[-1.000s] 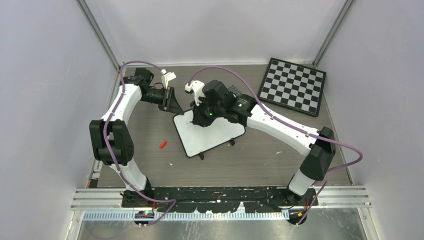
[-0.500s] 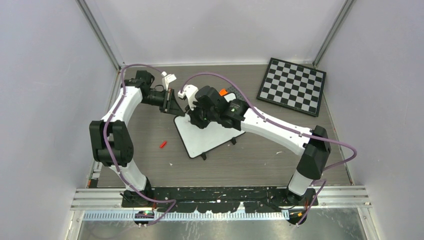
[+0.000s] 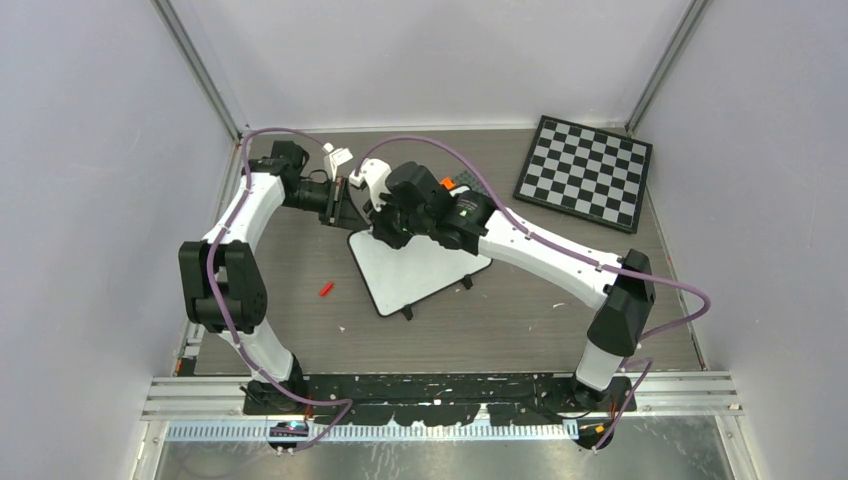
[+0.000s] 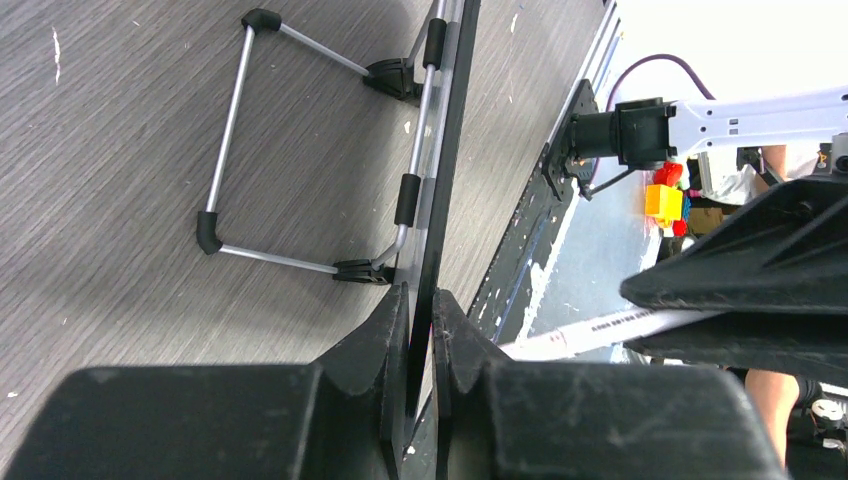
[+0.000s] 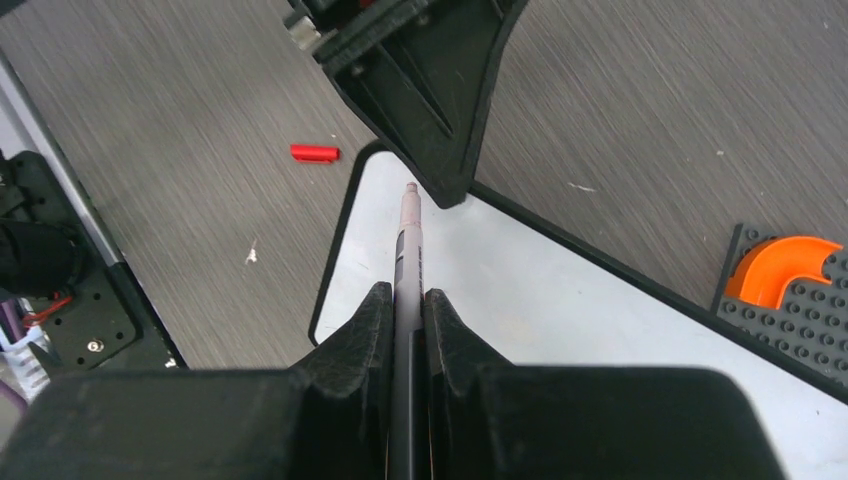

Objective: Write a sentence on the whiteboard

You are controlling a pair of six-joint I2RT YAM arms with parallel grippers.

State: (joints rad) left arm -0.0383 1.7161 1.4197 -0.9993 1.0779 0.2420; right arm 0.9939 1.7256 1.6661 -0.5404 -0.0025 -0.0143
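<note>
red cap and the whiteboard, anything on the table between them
Nothing. Only bare table shows between the red cap and the whiteboard, in both the top view and the right wrist view.

Grey wood-grain table (image 3: 520,310) carries whiteboard (image 3: 420,275), chessboard (image 3: 585,172), red cap (image 3: 326,289) and studded plate (image 5: 790,325).

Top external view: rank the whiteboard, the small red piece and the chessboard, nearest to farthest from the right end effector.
1. whiteboard: right under the right end effector.
2. small red piece: on the table, left of the whiteboard.
3. chessboard: far-right corner of the table.
</note>
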